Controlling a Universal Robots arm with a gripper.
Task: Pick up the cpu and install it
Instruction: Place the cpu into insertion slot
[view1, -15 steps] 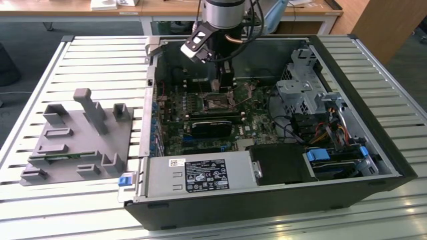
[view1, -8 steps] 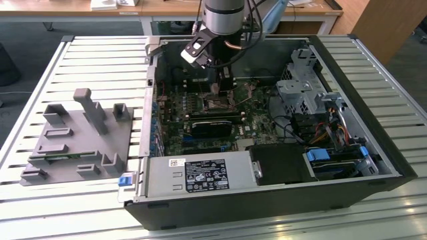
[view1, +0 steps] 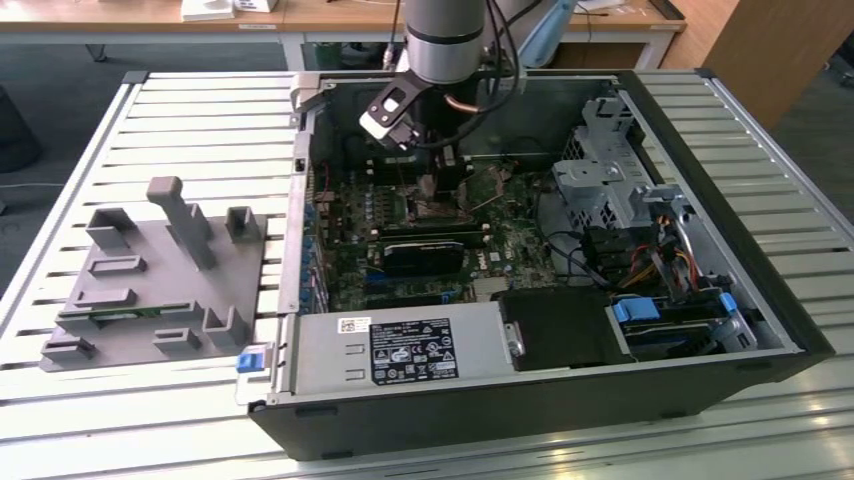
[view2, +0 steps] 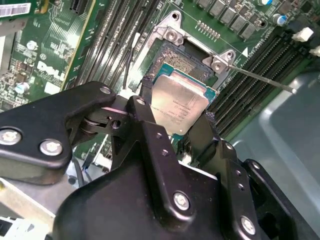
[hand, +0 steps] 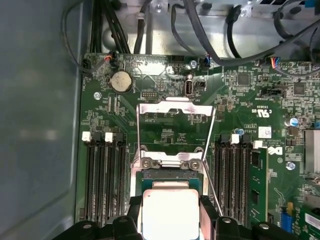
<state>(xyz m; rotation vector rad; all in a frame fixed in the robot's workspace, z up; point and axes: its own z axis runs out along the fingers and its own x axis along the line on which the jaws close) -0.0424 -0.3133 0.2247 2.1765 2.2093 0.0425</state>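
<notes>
Second wrist view: black fingers (view2: 150, 130) clamped on shiny silver square cpu (view2: 180, 106), over dark square socket (view2: 172, 57). Risk: a tilted or offset release could damage the socket; a grip slip would skew it.

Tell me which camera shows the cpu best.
The second wrist view: the cpu shows nearly whole, gripped in the pincer over the socket. The first wrist view crops part of it; in the exterior view it is too small to tell.
</notes>
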